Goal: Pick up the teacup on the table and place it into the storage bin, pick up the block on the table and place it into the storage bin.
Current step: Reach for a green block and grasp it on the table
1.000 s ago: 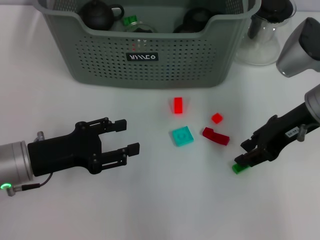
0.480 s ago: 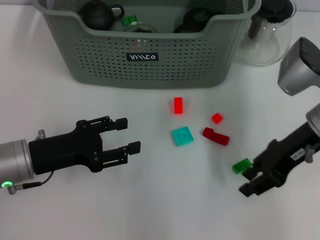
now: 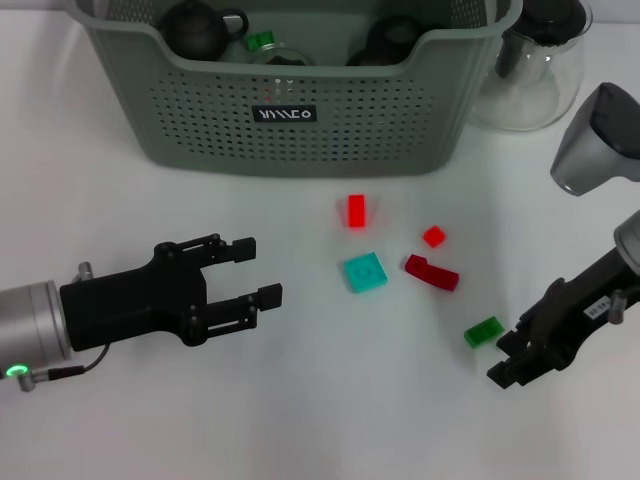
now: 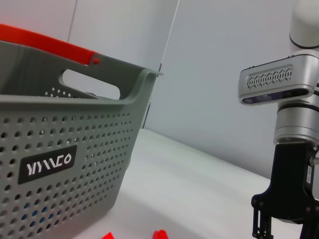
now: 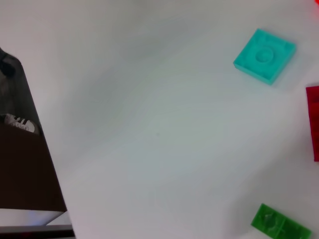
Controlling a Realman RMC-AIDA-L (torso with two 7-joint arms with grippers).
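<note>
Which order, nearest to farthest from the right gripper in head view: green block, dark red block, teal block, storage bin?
From the right gripper:
1. green block, right beside its fingertips.
2. dark red block, farther toward the table's middle.
3. teal block, beyond it toward the left arm.
4. storage bin, at the table's far edge.

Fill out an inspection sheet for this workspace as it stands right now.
Surface: white table, blocks scattered mid-table.
Job's things: storage bin at the far edge, holding dark teapots and a green piece. No teacup seen on the table. Loose blocks: green block, teal square block, dark red block, bright red block, small red block.
Clutter: glass pitcher beside the bin's right end.
Grippers: left hand open, empty, hovering left of the blocks. Right hand beside the green block, not holding it; fingers part open.
Cables: thin cable by the left wrist.
Surroundings: pale wall behind the table.
</note>
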